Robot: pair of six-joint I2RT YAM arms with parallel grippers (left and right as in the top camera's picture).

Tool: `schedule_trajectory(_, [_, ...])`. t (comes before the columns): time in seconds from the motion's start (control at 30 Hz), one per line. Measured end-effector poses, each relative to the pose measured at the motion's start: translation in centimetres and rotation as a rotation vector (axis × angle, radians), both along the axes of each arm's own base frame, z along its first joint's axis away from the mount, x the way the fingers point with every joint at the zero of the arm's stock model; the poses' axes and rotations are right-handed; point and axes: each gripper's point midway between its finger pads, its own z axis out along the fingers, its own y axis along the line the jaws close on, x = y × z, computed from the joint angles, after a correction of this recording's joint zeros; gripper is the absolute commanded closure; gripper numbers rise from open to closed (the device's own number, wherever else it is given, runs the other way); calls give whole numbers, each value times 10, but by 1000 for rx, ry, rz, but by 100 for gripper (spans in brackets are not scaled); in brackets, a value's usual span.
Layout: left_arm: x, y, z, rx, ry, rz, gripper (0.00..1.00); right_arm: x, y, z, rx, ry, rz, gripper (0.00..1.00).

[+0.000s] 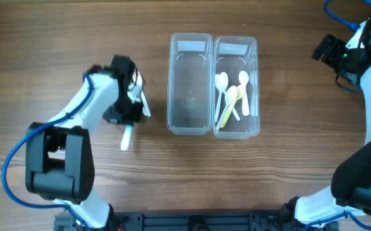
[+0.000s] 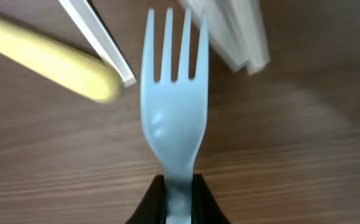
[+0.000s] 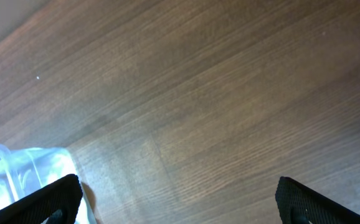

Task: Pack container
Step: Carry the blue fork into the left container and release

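Observation:
Two clear plastic containers stand side by side at the table's middle: the left one (image 1: 190,93) is empty, the right one (image 1: 237,86) holds several white and yellow spoons (image 1: 230,96). My left gripper (image 1: 126,114) is shut on the handle of a pale blue plastic fork (image 2: 172,106), its tines pointing away over the wood, seen in the overhead view (image 1: 126,138) too. A yellow utensil handle (image 2: 49,62) and white utensils (image 2: 230,31) lie just beyond the fork. My right gripper (image 3: 180,199) is open and empty at the far right, a container corner (image 3: 24,171) at its left.
More white cutlery (image 1: 144,102) lies on the wood beside the left gripper. Bare wood surrounds the containers.

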Motion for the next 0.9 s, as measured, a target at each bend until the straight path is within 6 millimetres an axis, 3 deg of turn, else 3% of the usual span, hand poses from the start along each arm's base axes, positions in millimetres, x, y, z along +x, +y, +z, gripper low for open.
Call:
schedule_trajectory(0.1, [46, -16, 61, -35, -153, 28, 96, 0, 0, 0, 0, -1, 0, 0])
schedule_trajectory(0.2, [88, -59, 121, -136, -364, 15, 96, 0, 0, 0, 1, 1, 1, 1])
schedule_trajectory(0.3, [94, -113, 145, -223, -471, -71, 96, 0, 0, 0, 1, 1, 0, 1])
schedule_trajectory(0.43, [86, -172, 124, -268, -450, -171, 92, 0, 0, 0, 1, 1, 0, 1])
schedule_trajectory(0.53, [92, -185, 83, -252, -382, -154, 85, 0, 0, 0, 1, 0, 0, 0])
schedule_trajectory(0.6, [94, -186, 50, -224, -320, -134, 64, 0, 0, 0, 1, 0, 1, 0])
schedule_trajectory(0.63, [95, -187, 39, -215, -301, -128, 51, 0, 0, 0, 1, 0, 0, 1])
schedule_trajectory(0.67, [95, -187, 33, -213, -294, -122, 45, 0, 0, 0, 1, 1, 0, 1])
schedule_trajectory(0.73, [97, -188, 36, -219, -301, -109, 33, 0, 0, 0, 1, 1, 0, 1])
schedule_trajectory(0.77, [99, -189, 42, -225, -312, -100, 32, 0, 0, 0, 1, 0, 0, 1])
schedule_trajectory(0.83, [104, -191, 66, -250, -361, -92, 36, 0, 0, 0, 1, 0, 0, 0])
schedule_trajectory(0.9, [107, -186, 104, -273, -441, -81, 36, 0, 0, 0, 1, 0, 0, 1])
